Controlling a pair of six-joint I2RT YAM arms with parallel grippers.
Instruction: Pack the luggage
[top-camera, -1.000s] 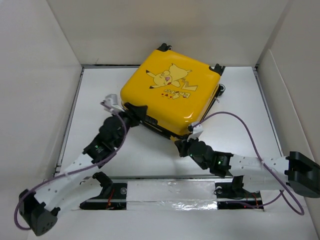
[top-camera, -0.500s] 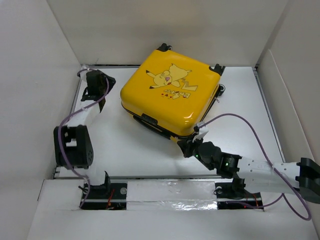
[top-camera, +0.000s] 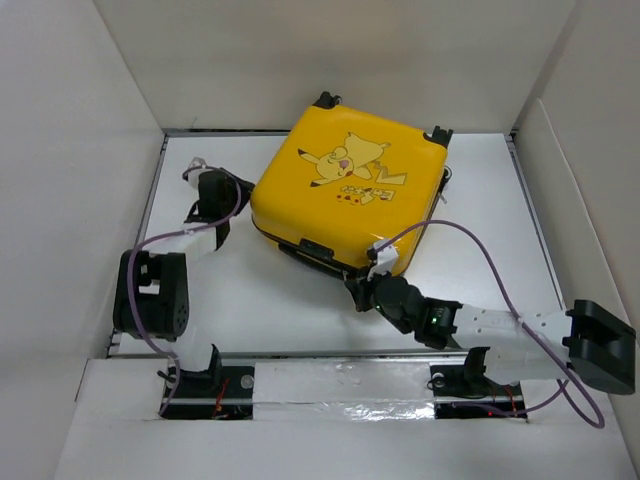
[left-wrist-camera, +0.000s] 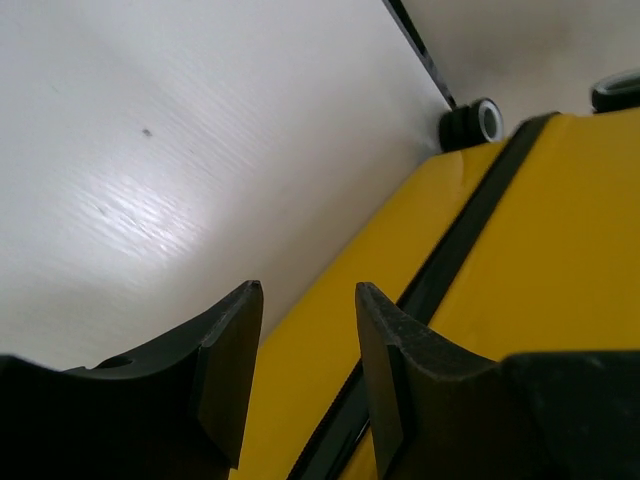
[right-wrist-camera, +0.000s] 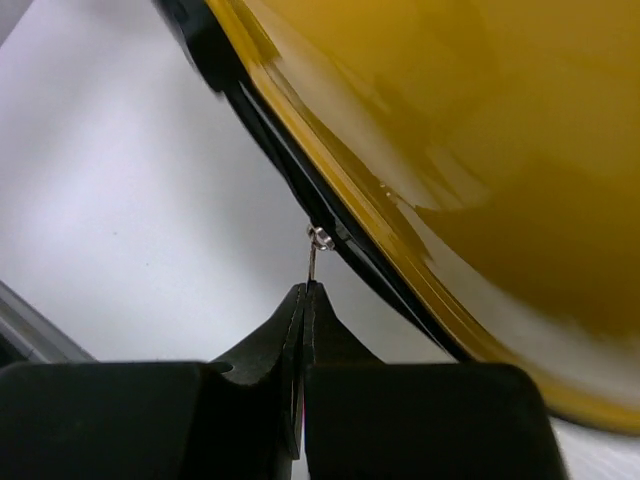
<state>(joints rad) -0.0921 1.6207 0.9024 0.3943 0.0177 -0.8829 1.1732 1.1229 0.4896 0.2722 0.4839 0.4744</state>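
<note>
No legible txt anywhere. Luggage (top-camera: 340, 215), upper centre of top view, has a cartoon print (top-camera: 345, 158) w/ a small multicolour strip (top-camera: 362, 194) under it. Poss. lettering, but too small to read. Wrist views: nothing readable.

The luggage (top-camera: 350, 190) is a big yellow suitcase with a hard, shiny shell. A cartoon Pikachu (top-camera: 345, 160) is printed on top. The suitcase lies on the white table (top-camera: 230, 300), picture side up, toward the back of the table and a little right of its middle. It is turned slightly, so one corner is nearest the table's front edge. The lid is down. A black band (left-wrist-camera: 440, 262) runs around the side where the two halves meet. Small black wheels (top-camera: 437, 134) sit on the side nearest the back of the table. A black handle (top-camera: 318, 248) faces the table's front. A tiny silver zipper pull (right-wrist-camera: 318, 240) hangs from the black band.
</note>
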